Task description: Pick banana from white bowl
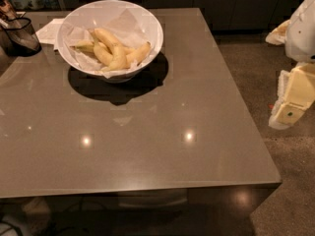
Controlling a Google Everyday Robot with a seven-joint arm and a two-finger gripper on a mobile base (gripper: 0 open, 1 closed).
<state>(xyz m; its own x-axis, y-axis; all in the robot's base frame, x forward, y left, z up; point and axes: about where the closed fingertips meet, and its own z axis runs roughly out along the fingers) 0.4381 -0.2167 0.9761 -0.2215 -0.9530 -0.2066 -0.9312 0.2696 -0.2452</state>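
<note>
The white bowl (150,26) stands at the far left of the grey table, lined with crinkled white paper. Several yellow bananas (114,49) lie in a heap inside it. My gripper (290,102) hangs at the right edge of the view, off the table's right side and over the floor. It is far from the bowl and nothing shows in it. The white arm (305,28) rises above it and runs out of view.
A dark mesh basket (19,33) stands at the table's far left edge, next to a white paper sheet (49,31). The grey table (147,132) ends at a front edge near the bottom. Speckled floor (275,181) lies to the right. Dark cabinets line the back.
</note>
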